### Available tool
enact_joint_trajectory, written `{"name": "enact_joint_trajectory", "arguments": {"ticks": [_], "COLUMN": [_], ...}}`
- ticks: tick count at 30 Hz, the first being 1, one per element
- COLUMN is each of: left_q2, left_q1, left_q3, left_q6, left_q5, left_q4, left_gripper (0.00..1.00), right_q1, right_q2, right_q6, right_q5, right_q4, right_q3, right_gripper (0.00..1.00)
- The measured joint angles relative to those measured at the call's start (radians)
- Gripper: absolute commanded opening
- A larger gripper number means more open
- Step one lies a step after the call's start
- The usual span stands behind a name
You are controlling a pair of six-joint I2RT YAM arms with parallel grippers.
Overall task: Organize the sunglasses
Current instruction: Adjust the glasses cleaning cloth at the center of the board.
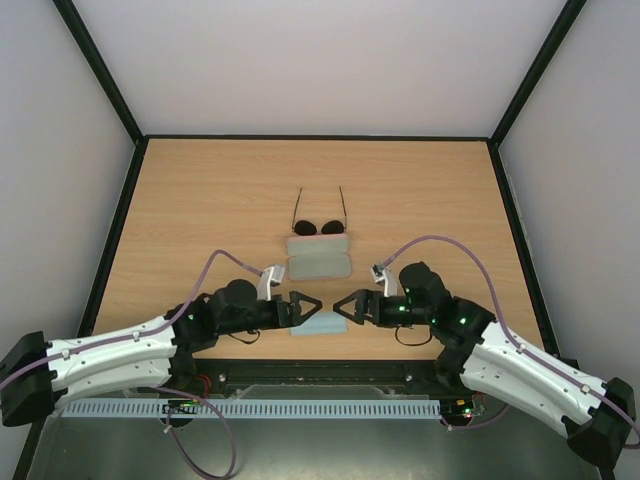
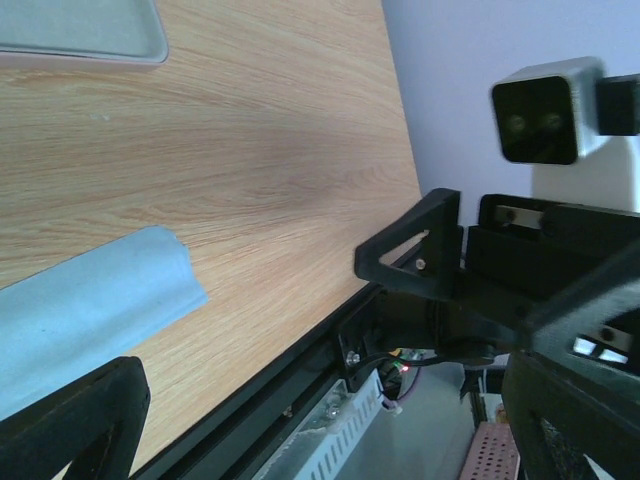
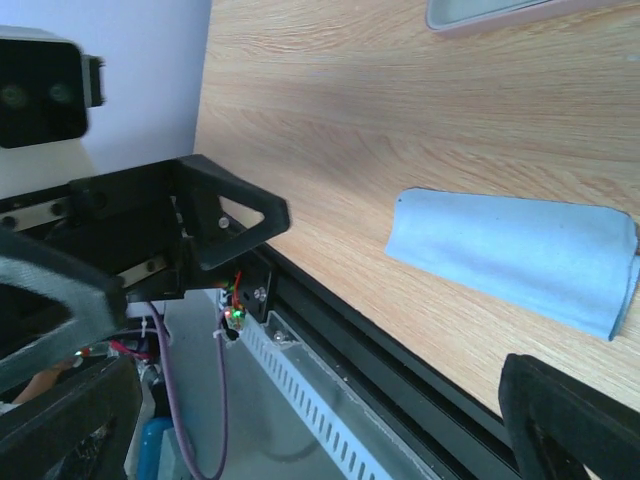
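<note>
The sunglasses (image 1: 318, 226) lie on the wooden table with two round dark lenses near me and thin temple arms pointing away. They touch the far edge of the pink case (image 1: 318, 256), which shows a grey-green inside. The folded light blue cloth (image 1: 318, 325) lies near the front edge, between my grippers. My left gripper (image 1: 305, 303) and right gripper (image 1: 350, 306) face each other just above the cloth, both open and empty. The cloth shows in the left wrist view (image 2: 90, 300) and the right wrist view (image 3: 510, 260). The sunglasses are out of both wrist views.
The case's edge shows at the top of the left wrist view (image 2: 80, 30) and the right wrist view (image 3: 500, 12). A black rail (image 1: 320, 372) runs along the table's front edge, and white walls enclose the other sides.
</note>
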Motion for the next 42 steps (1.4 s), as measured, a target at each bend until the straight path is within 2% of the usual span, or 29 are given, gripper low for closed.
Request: {"name": "enact_joint_trajectory", "arguments": {"ticks": [5, 12, 22, 29, 42], "left_q2": [-0.07, -0.104, -0.037, -0.006, 0.048], "left_q1": [0.005, 0.04, 0.05, 0.055, 0.113], "left_q3": [0.0, 0.0, 0.047, 0.071, 0.072], "left_q6": [-0.006, 0.0, 0.031, 0.041, 0.061], "left_q5": [-0.008, -0.024, -0.026, -0.023, 0.016], "left_q4": [-0.037, -0.119, -0.129, -0.136, -0.106], "left_gripper": [0.99, 0.99, 0.99, 0.99, 0.99], "right_q1": [0.0, 0.0, 0.0, -0.001, -0.005], "right_q2": [0.032, 0.029, 0.028, 0.131, 0.204], "right_q6": [0.004, 0.002, -0.074, -0.107, -0.135], "right_q5": [0.063, 0.159, 0.156, 0.182, 0.184], "right_q4": [-0.026, -0.114, -0.135, -0.159, -0.126], "right_q3": [0.017, 0.138, 0.14, 0.15, 0.141], "right_gripper": [0.99, 0.99, 0.99, 0.99, 0.99]}}
